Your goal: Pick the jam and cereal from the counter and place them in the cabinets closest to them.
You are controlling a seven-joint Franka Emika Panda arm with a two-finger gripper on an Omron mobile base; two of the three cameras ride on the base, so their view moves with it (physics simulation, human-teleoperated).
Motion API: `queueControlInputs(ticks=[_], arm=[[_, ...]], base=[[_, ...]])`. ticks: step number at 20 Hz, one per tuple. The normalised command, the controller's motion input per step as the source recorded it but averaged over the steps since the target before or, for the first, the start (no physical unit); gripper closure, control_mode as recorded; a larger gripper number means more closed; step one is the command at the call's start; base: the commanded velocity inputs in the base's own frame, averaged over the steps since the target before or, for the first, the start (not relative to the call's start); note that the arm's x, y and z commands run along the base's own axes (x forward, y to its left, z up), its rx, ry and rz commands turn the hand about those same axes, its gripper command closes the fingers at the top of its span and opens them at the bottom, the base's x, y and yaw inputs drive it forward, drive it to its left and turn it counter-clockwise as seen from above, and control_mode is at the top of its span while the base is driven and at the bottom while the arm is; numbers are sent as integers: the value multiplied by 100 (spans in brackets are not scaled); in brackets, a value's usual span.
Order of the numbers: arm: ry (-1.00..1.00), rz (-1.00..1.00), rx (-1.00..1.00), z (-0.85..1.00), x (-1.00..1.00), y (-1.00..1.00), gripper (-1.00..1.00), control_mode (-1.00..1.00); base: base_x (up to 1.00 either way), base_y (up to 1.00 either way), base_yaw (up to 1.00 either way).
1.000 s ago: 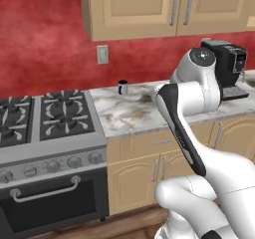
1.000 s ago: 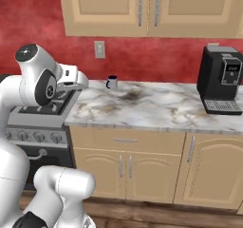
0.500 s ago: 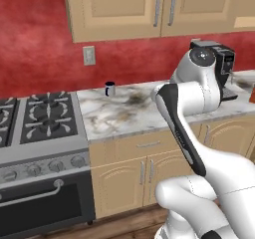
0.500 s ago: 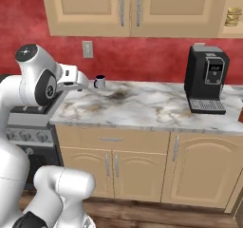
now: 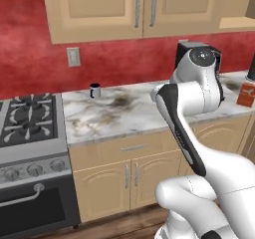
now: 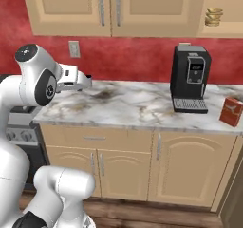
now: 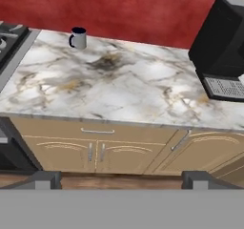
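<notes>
The cereal (image 6: 231, 111) is a small red-orange box standing upright at the right end of the marble counter (image 6: 133, 106), also seen as the cereal (image 5: 246, 94) at the far right edge of the counter (image 5: 124, 113). The jam is out of view. My gripper (image 6: 87, 83) hangs in front of the counter, far from the box. In the hand view my gripper (image 7: 122, 180) is open, its fingertips (image 7: 45, 179) wide apart with nothing between them, looking down on the counter (image 7: 119, 89). Tan wall cabinets (image 6: 109, 8) with shut doors hang above.
A black coffee machine (image 6: 190, 78) stands on the counter left of the cereal. A small dark-rimmed mug (image 5: 95, 90) sits near the back wall by the stove (image 5: 30, 118). A yellowish stacked item (image 6: 214, 16) rests in an open cabinet at the upper right.
The whole scene has slid left in both base views, so the base has driven right. The cereal box has come into view. The arm holds the same pose, gripper still open.
</notes>
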Motion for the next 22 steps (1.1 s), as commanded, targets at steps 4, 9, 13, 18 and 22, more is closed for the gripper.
queueControlInputs(ticks=[4,9,13,18,22], arm=[[0,0,0,0,0,0,-100,100],[0,0,0,0,0,0,-100,100],[0,0,0,0,0,0,-100,100],[0,0,0,0,0,0,-100,100],[0,0,0,0,0,0,-100,100]], base=[[0,-52,0],[0,-52,0],[0,-54,0],[0,-52,0],[0,-54,0]])
